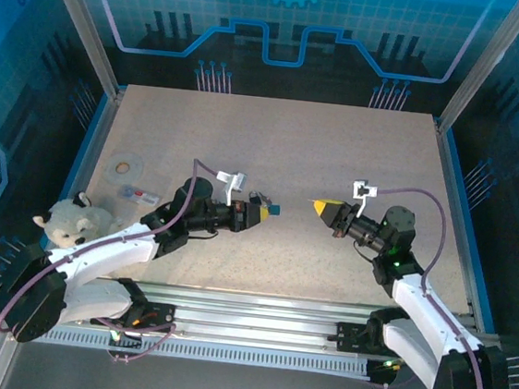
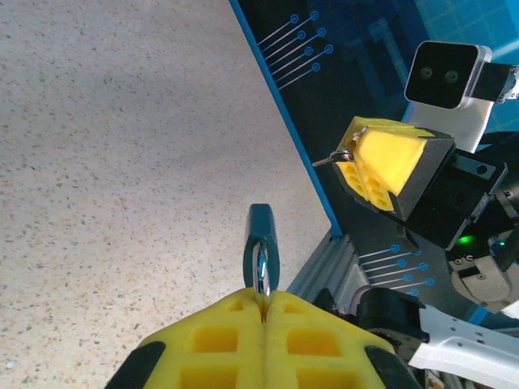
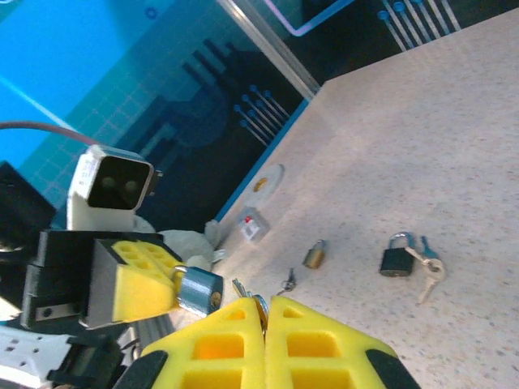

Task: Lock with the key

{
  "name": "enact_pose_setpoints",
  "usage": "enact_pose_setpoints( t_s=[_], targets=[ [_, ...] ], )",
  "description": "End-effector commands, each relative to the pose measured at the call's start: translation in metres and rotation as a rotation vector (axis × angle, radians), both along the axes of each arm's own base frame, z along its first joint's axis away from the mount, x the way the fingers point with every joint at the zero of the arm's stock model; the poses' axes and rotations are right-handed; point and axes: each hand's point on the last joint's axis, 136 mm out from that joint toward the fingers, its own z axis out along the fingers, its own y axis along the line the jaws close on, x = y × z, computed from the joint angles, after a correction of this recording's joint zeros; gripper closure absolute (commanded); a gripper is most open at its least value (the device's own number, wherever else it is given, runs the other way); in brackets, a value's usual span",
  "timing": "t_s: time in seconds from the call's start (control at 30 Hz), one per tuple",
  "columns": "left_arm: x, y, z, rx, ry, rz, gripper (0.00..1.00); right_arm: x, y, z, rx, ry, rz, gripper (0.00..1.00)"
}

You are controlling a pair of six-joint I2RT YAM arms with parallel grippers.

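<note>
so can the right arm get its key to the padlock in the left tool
Probably yes: the padlock sits in the left tool facing the right tool and its key, nothing between them.

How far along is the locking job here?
Done: both pickups. The left hand holds the blue padlock, the right hand pinches the key. In hand: the two face each other above the table, a gap between them. Left: inserting the key and turning it.

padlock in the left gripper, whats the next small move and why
Probably ease the right gripper leftward so the key nears the padlock. The left gripper holds the padlock toward it, the key is pinched facing it, and a gap lies between them.
</note>
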Motion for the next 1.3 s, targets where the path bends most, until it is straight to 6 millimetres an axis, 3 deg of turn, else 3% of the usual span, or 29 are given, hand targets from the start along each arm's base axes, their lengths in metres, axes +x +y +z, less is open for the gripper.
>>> enact_pose_setpoints(
  t_s=[0.0, 0.37, 0.77, 1.27],
  targets=[
    [0.006, 0.005, 0.009, 0.059, -0.049, 0.017, 1.0, 0.007, -0.016, -0.01, -0.068, 0.013, -0.1, 1.0],
    [0.016, 0.001, 0.01, 0.123, -0.035, 0.024, 1.0, 0.011, -0.047, -0.014, -0.086, 0.018, -0.257, 1.0],
    [0.031, -0.023, 0.009, 0.194, -0.04, -0.01, 1.0, 0.015, -0.088, -0.026, -0.06, 0.093, -0.438, 1.0],
    [0.062, -0.059, -0.022, 0.304, 0.016, -0.075, 1.0, 0.013, -0.116, -0.034, -0.031, 0.143, -0.557, 1.0]
  ],
)
